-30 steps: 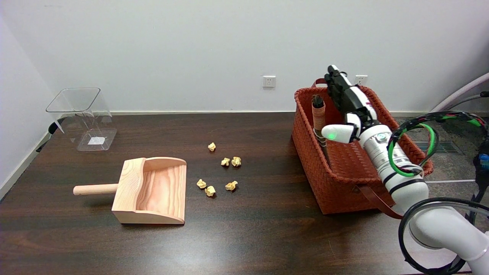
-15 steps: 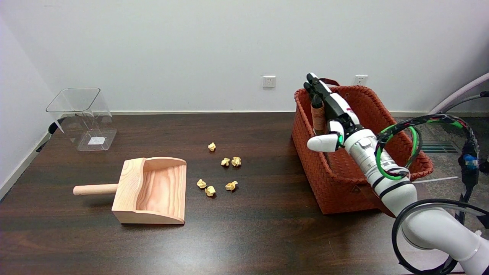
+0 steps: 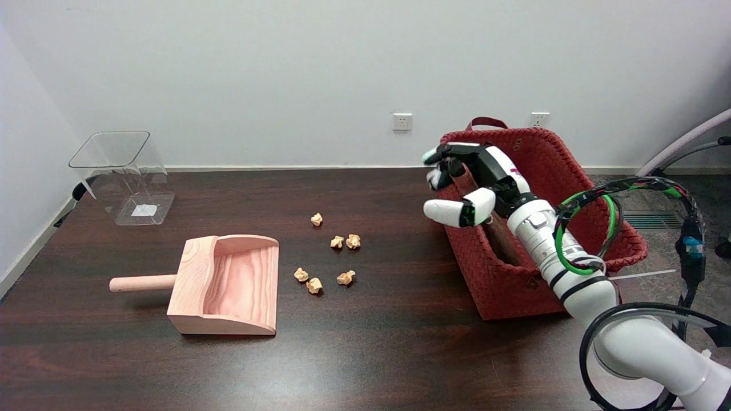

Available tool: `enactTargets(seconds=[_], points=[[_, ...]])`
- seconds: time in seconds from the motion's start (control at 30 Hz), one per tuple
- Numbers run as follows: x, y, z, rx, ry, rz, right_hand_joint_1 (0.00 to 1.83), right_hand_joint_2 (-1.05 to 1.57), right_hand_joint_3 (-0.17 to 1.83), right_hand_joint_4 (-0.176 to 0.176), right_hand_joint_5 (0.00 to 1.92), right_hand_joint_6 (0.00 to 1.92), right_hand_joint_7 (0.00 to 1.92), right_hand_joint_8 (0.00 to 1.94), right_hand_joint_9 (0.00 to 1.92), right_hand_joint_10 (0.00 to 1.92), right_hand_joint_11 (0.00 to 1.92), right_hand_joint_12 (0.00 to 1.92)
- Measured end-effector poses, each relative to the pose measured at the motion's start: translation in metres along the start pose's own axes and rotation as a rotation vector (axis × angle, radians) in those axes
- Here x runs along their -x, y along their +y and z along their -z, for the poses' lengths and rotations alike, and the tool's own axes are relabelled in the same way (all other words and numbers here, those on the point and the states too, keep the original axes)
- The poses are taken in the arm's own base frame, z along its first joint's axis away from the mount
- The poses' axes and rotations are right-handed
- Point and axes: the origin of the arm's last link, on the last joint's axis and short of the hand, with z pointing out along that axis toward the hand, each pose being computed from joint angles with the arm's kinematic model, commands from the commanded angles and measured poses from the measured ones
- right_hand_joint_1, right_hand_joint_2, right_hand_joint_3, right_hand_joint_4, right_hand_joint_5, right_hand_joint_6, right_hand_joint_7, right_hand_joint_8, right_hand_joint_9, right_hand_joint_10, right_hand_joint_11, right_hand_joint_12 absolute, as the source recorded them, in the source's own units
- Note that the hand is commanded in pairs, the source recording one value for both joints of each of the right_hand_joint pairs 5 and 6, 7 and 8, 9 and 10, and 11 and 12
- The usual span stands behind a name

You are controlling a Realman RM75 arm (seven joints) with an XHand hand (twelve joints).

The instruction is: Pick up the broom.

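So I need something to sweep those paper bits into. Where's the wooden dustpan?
In the head view the wooden dustpan lies left of centre on the table, its handle pointing left, just left of the crumpled paper bits.

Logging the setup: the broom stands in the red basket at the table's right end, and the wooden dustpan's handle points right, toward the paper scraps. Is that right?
Not quite. The head view shows the dustpan with its handle pointing left, away from the paper scraps. The rest holds: the broom stands in the red basket at the table's right end.
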Motion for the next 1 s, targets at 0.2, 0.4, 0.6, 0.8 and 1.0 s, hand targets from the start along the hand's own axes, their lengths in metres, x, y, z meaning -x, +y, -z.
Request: enactTargets(seconds=[0.2,0.4,0.6,0.8,1.0], points=[[-0.001,0.001,0.001,0.003,0.021,-0.001,1.21,0.59,0.97,0.0,1.92,1.92,1.92,1.92,1.92,1.92,1.92,1.92],[-0.004,0.002,0.003,0.004,0.05,-0.005,1.23,0.56,0.88,0.0,1.92,1.92,1.92,1.92,1.92,1.92,1.92,1.92],[-0.007,0.003,0.004,0.003,0.085,-0.009,1.23,0.4,0.96,0.0,1.92,1.92,1.92,1.92,1.92,1.92,1.92,1.92],[-0.011,0.002,0.004,0.0,0.113,-0.012,1.23,0.22,1.05,0.0,1.92,1.92,1.92,1.92,1.92,1.92,1.92,1.92],[-0.014,-0.001,0.002,-0.012,0.136,-0.016,1.33,0.58,0.89,0.0,1.92,1.92,1.92,1.92,1.92,1.92,1.92,1.92]])
